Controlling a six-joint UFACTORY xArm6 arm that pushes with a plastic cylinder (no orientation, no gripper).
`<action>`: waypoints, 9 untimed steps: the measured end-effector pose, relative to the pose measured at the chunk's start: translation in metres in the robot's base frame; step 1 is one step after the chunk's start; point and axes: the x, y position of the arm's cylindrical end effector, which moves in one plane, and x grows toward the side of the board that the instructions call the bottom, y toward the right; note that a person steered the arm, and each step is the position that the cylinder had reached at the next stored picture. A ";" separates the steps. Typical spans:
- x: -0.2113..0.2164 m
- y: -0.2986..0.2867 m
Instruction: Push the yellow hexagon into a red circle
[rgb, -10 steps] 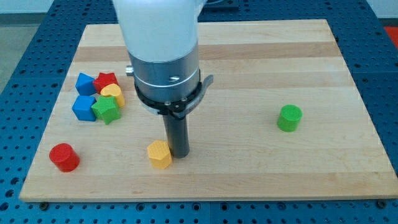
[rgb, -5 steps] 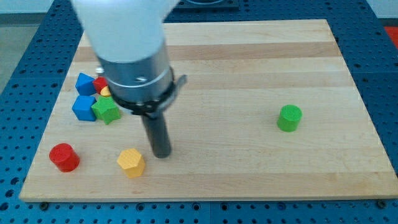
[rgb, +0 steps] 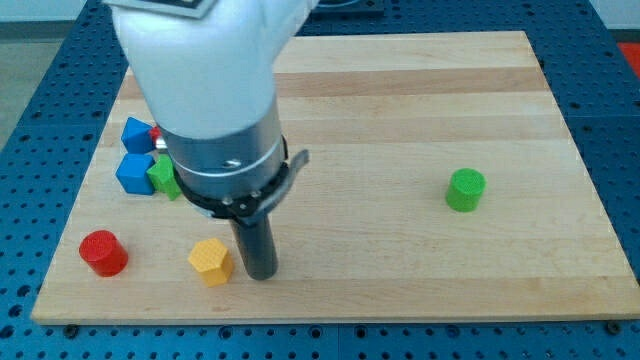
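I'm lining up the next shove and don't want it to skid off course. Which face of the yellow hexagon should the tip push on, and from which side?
Probably its side facing the view's right. The red circle lies to the view's left of the yellow hexagon, at about the same height, and my tip already stands just right of the hexagon. Push leftward through its middle; an off-centre contact would likely turn it aside.

A green cylinder stands alone toward the right of the wooden desk. At the left edge — two blue blocks, stacked in view, beside a partly hidden green block.
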 end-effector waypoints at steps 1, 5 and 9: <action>-0.011 -0.021; -0.031 -0.035; 0.010 -0.064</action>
